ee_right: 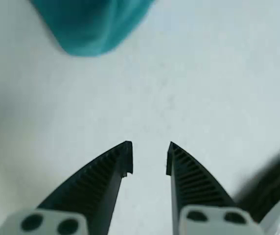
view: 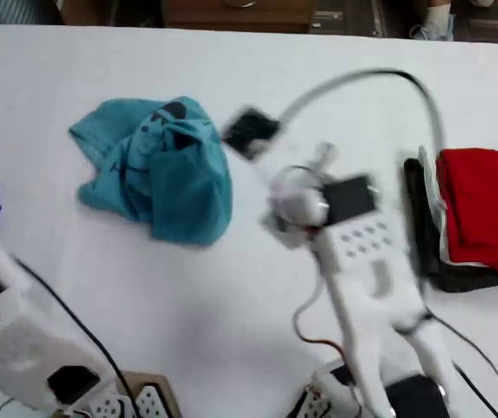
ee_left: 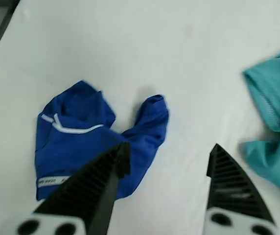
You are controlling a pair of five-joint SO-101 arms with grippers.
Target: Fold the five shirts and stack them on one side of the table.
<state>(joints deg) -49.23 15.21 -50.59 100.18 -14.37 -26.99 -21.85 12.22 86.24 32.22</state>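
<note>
The right gripper (ee_right: 149, 147) hangs over bare table (view: 232, 296), its jaws a narrow gap apart with nothing between them. It sits just beside the teal shirt (view: 153, 170), on the side that faces the red shirt (view: 484, 213). The right arm (view: 362, 270) runs from the near table edge up toward the teal shirt (its wrist end is blurred in the high view).

The left gripper (ee_left: 170, 149) is spread wide and empty. It hovers above the table between the blue shirt (ee_left: 81, 142) and the teal shirt, nearer the blue one. The left arm (view: 14, 348) sits low at the near corner, on the far side of the teal shirt from the red one.

The teal shirt lies crumpled and unfolded around mid-table. Its long axis runs diagonally from the far side down toward the arms, with a dark print showing on top. The blue shirt is bunched up well apart from it, one sleeve poking out toward the teal shirt and a white collar line visible. The red shirt lies folded flat on a folded white shirt, with the black one beneath that, well apart from the teal shirt across the right arm.
</note>
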